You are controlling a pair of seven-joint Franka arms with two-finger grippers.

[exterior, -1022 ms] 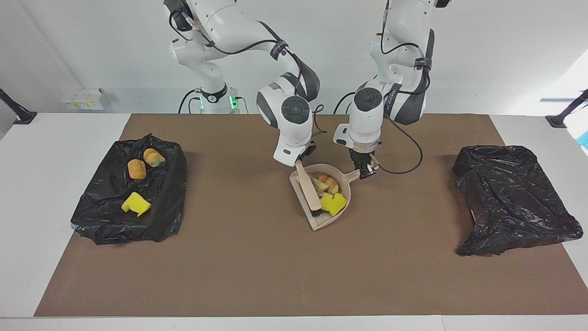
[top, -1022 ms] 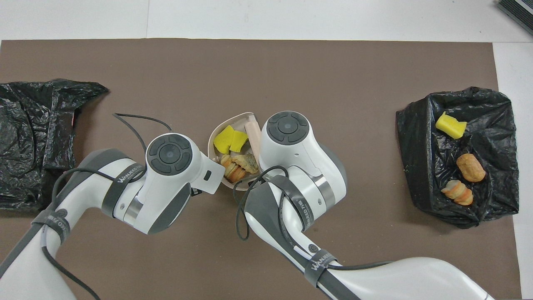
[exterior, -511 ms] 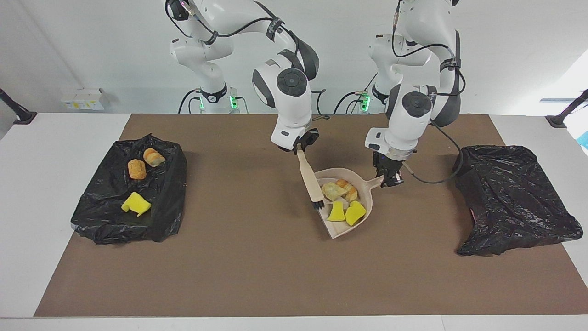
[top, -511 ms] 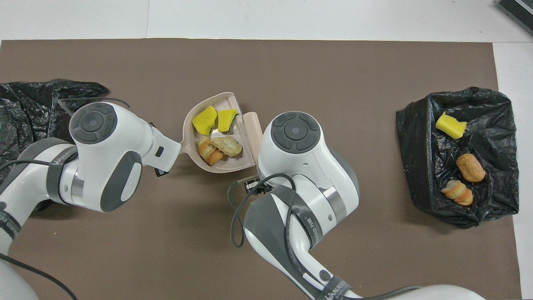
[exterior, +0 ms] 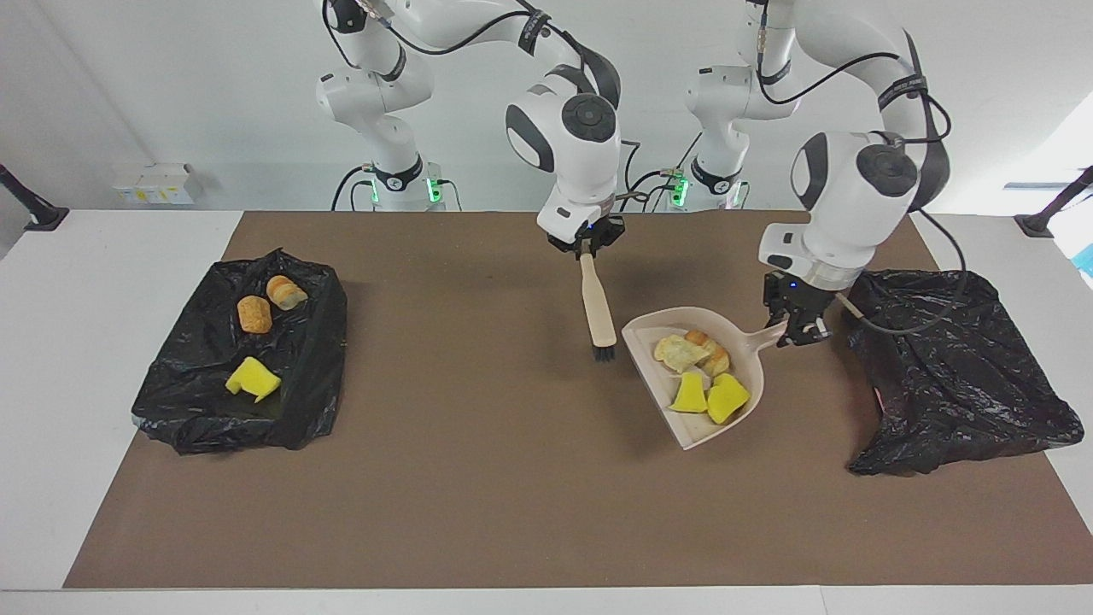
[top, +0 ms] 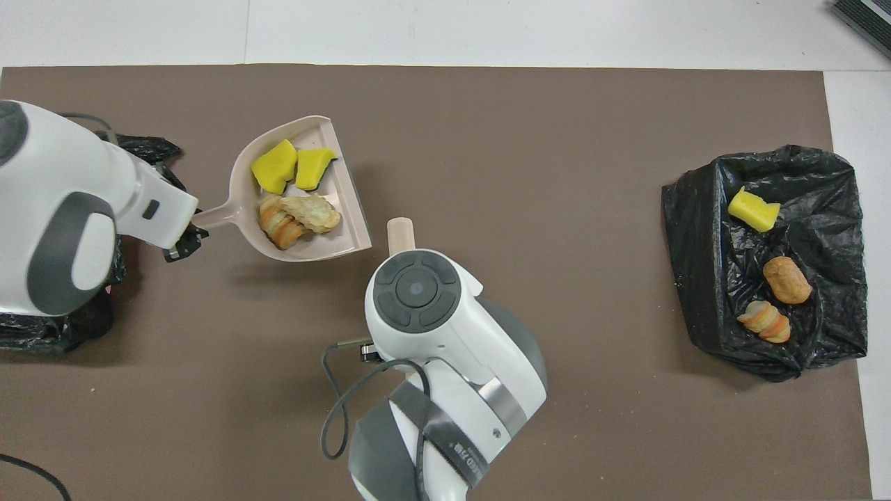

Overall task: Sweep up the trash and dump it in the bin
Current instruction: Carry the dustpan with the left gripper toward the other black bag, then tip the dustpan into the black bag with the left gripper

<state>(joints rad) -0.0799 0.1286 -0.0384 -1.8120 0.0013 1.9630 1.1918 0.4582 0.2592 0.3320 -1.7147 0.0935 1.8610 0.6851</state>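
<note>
Four bits of trash (exterior: 702, 371) sit in the dustpan (exterior: 741, 418), gripped by the left pincer (exterior: 797, 329) beside one black bag (exterior: 948, 376). Dumping seems left. The right pincer (exterior: 587, 248) grips the brush (exterior: 599, 312). Three bits lie on the other bag (exterior: 299, 359).

A mat (exterior: 478, 512) covers the middle of the table (exterior: 51, 359). A bag (exterior: 282, 367) at the right arm's end holds three trash pieces (exterior: 253, 378). Another bag (exterior: 956, 376) lies at the left arm's end. Beside it, the left claw (exterior: 798, 329) holds a dustpan (exterior: 683, 427) containing four trash pieces (exterior: 687, 395). The right claw (exterior: 586, 248) holds a brush (exterior: 598, 307) over the mat's middle.
</note>
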